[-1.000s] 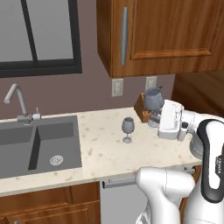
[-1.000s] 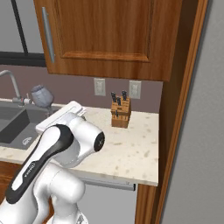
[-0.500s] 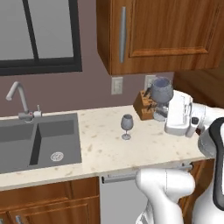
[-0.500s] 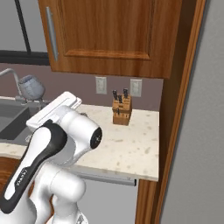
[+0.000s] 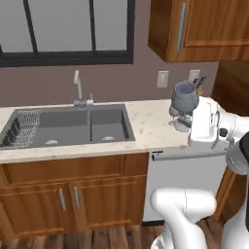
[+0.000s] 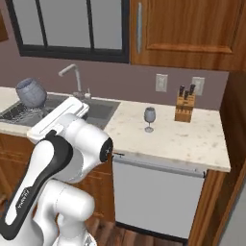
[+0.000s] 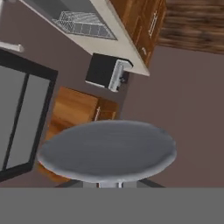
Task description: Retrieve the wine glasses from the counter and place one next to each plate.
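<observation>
Right base view: one wine glass is lifted off the counter, held upright at the end of the white arm, above the dish rack in the sink — the jaws closed on its stem below the bowl. A second wine glass stands on the counter right of the sink, near the knife block at the back wall.

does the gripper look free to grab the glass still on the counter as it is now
Probably not. The gripper is shut on a glass held above the counter, so its jaws are taken. The other glass stands in the open, with the knife block off to one side.
</observation>
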Robot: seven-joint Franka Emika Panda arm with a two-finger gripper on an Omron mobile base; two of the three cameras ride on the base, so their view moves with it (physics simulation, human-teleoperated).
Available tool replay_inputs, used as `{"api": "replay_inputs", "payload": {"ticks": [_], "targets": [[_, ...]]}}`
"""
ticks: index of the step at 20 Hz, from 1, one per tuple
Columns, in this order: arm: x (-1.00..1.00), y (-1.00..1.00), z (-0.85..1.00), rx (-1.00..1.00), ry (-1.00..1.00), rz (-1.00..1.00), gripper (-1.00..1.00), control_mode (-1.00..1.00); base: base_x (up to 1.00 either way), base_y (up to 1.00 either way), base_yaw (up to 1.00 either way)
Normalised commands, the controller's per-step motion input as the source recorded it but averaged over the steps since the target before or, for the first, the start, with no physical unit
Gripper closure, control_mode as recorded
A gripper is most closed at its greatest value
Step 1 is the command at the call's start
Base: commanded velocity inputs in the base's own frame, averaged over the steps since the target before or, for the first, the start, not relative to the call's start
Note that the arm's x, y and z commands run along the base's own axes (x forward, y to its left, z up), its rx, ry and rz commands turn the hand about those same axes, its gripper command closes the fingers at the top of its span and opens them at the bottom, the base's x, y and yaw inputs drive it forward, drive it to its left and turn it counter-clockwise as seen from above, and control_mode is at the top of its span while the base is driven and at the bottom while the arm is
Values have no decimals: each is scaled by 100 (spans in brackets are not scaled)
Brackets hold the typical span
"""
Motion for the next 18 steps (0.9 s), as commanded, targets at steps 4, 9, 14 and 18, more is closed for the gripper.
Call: {"api": "replay_inputs", "payload": {"ticks": [4,9,14,18], "targets": [[0,0,0,0,0,0,100,100,-27,87,63],[0,0,0,0,0,0,100,100,0,5,100],[0,0,0,0,0,0,100,100,0,0,100],[0,0,0,0,0,0,100,100,0,0,100]]}}
